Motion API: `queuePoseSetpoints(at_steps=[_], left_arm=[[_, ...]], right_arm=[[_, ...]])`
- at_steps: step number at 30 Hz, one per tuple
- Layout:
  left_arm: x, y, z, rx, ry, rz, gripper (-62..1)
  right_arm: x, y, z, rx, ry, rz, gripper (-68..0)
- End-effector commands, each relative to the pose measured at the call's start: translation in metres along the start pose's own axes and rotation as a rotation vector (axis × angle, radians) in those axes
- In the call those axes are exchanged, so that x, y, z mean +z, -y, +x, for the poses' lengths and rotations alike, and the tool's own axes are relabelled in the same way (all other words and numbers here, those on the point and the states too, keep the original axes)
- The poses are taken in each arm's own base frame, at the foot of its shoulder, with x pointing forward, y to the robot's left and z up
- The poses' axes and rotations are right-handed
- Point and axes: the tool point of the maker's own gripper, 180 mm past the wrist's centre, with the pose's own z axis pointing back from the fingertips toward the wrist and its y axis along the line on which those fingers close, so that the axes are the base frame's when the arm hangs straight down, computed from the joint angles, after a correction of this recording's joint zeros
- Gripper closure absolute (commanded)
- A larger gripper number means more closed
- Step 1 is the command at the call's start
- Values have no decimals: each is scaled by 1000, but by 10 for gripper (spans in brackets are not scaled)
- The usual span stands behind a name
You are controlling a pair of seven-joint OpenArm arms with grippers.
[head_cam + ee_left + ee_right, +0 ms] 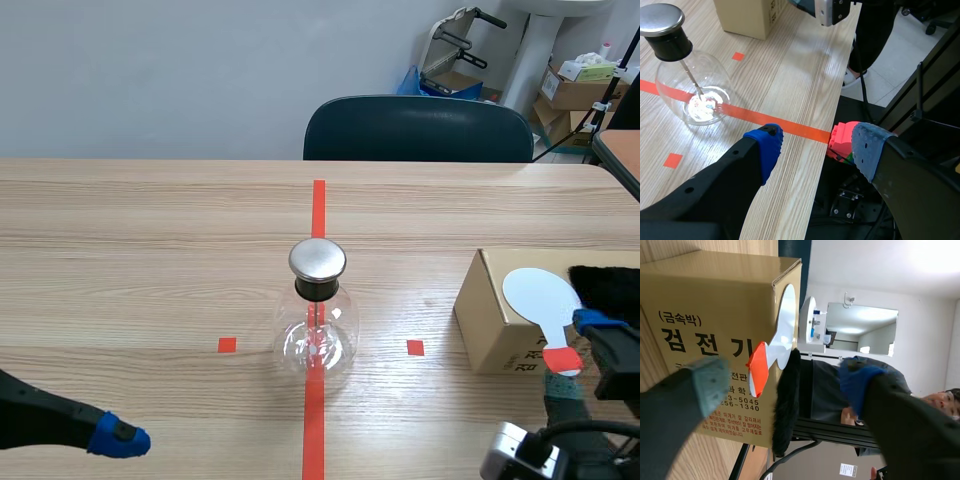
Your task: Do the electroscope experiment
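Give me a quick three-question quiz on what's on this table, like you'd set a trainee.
1. True or false: the white paddle lies on top of the cardboard box.
2. The electroscope flask stands: A) on the long tape line; B) on the box; C) on a small tape square.
3. Which is nearer the paddle's orange-red handle: the left gripper or the right gripper?

Key: 1 true; 2 A; 3 the right gripper.
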Motion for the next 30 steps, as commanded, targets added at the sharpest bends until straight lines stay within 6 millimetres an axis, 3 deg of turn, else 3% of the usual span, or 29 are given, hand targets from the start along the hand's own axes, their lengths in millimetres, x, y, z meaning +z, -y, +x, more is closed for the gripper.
queuePoseSetpoints(at_steps=[1,8,18,26,30], left_arm=[[-2,1,8,8,32,3,-332],[-2,0,8,7,32,4,-332],[-2,0,8,8,34,5,-332],[1,-2,35,32,183,16,-332],[2,-2,39,31,207,16,-332]], right_arm=[[-2,17,-5,23,-3,-76,-334],[-2,17,-5,23,-3,-76,-18],[-2,17,-5,22,-3,-76,-8],[-2,17,-5,22,-4,-76,-8],[-2,17,-5,22,-4,-76,-8]])
